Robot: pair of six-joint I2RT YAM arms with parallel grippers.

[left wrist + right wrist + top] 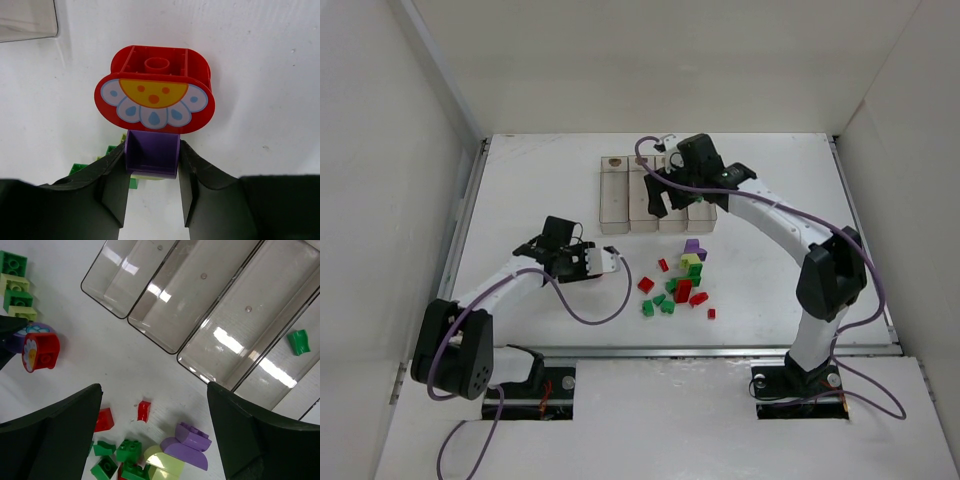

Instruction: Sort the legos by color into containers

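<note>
My left gripper (152,146) is shut on a small purple brick (152,152), one finger against each side. A red brick with a painted flower face (155,92) sits right against the purple one's far end. Green and pale yellow legos (114,150) peek out beneath. From above, this gripper (611,262) is left of the loose pile of legos (682,282). My right gripper (152,390) is open and empty, hovering over the near ends of the containers (630,195). One container (280,365) holds a green brick (298,341).
In front of the containers lie a small red brick (144,411), a red slope (104,420), green bricks (129,450) and purple (192,437) and pale yellow (167,462) curved pieces. Purple cables trail from both arms. White walls enclose the table.
</note>
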